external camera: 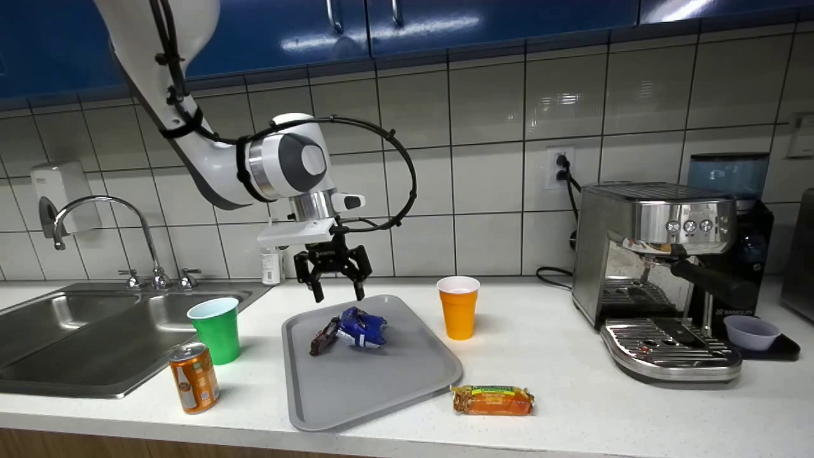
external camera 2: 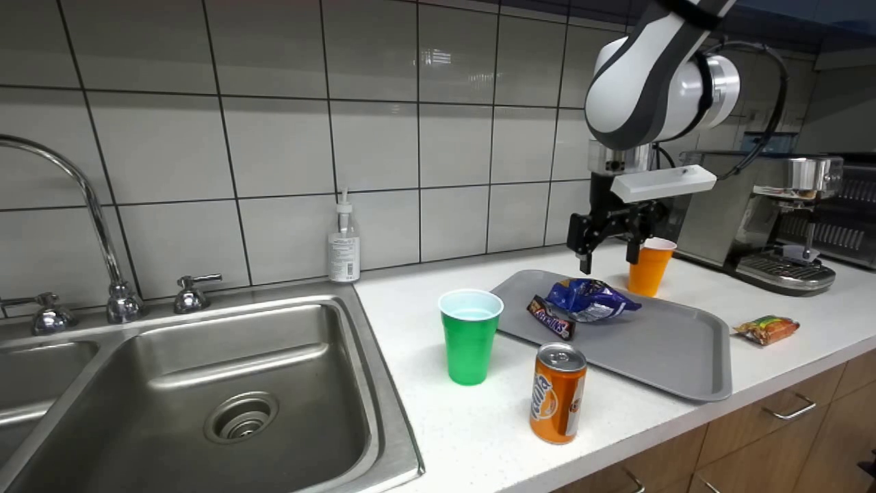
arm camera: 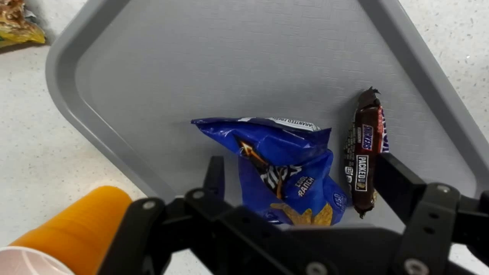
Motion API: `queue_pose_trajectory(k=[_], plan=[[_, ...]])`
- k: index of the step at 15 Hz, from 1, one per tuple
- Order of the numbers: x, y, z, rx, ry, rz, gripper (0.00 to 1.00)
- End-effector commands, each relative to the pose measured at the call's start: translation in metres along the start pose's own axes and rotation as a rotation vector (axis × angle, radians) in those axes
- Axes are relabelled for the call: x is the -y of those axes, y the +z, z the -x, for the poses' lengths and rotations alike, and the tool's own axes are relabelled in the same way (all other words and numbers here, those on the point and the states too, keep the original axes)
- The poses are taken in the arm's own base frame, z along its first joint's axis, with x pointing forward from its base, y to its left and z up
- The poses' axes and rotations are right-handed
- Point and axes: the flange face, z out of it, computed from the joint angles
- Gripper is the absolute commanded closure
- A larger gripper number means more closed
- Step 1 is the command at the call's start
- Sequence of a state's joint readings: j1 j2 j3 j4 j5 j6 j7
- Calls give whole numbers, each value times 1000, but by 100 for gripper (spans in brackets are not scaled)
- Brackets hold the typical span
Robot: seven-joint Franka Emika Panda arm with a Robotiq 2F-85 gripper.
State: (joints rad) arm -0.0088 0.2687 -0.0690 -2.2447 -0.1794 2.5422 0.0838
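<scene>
Likely light and crushable, the blue bag (arm camera: 285,170) below the spread pincer (external camera: 339,298) suits pinching at its wrist-view ten-o'clock corner.

a pump bottle (external camera 2: 344,250) stands near the sink (external camera 2: 233,342) and its faucet (external camera 2: 103,236).

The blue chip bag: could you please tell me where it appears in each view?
In an exterior view: the blue chip bag, lower half, slightly left of centre.
In an exterior view: the bag, right of centre, slightly below the middle.
In the wrist view: the bag, slightly right of and below centre.
Shared landmark: the gray tray beneath it.
</scene>
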Motion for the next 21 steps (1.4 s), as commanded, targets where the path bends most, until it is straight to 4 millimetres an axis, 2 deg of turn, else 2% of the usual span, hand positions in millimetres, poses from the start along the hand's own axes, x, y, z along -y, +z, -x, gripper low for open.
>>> queue_pose_trajectory(k=[1,8,15,21], plan=[[0,0,0,0,0,0,0],[-11,-2,5,-20,1,-23,0],[-21,10,-1,-15,-82,-62,0],[-17,26,-13,-7,-181,-69,0]])
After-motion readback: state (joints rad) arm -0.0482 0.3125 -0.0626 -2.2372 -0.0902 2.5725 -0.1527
